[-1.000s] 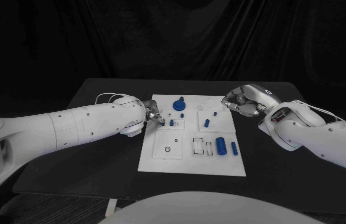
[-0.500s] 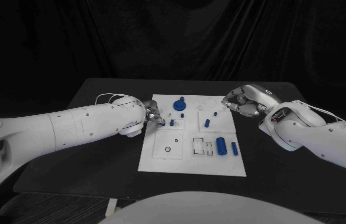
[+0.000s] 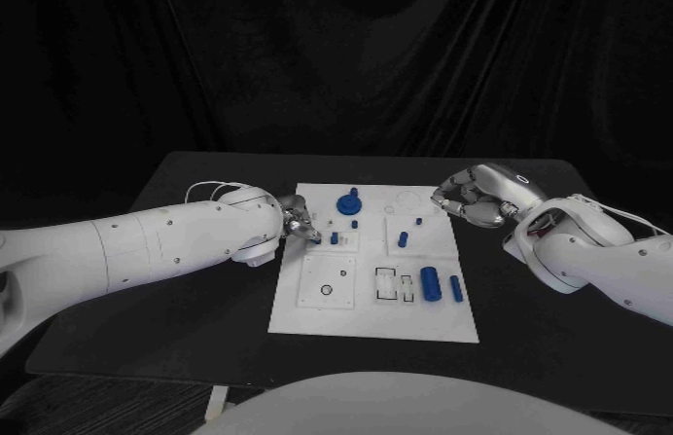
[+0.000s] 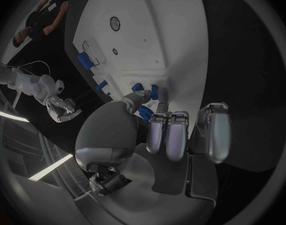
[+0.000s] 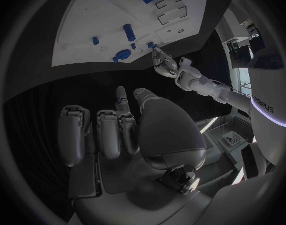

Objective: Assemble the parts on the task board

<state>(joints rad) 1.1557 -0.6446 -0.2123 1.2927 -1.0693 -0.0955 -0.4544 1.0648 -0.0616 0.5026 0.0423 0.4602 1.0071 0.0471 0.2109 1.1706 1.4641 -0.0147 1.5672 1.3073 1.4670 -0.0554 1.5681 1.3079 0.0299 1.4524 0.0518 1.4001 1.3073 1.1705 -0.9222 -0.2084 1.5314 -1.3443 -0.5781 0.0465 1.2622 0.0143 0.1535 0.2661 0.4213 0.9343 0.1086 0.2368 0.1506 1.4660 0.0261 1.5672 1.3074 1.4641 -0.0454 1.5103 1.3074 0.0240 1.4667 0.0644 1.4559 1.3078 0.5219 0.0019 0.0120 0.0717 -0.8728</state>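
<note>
The white task board [image 3: 368,308] lies in the middle of the black table. My left hand [image 3: 295,219] is at its left edge, where thumb and a fingertip [image 4: 162,106] pinch a small blue part [image 4: 154,92], with another small blue piece [image 4: 137,87] beside it. My right hand [image 3: 470,199] hovers at the board's far right corner with its fingers [image 5: 108,132] curled in on nothing. On the board are a blue gear-like part [image 3: 349,201], a blue peg [image 3: 403,238], a large blue cylinder [image 3: 431,283] and a slim blue pin [image 3: 456,288].
A small black ring [image 3: 327,289] sits in the board's near left square. Empty black-outlined slots [image 3: 386,281] lie next to the large cylinder. Black table [image 3: 196,299] extends to both sides of the board.
</note>
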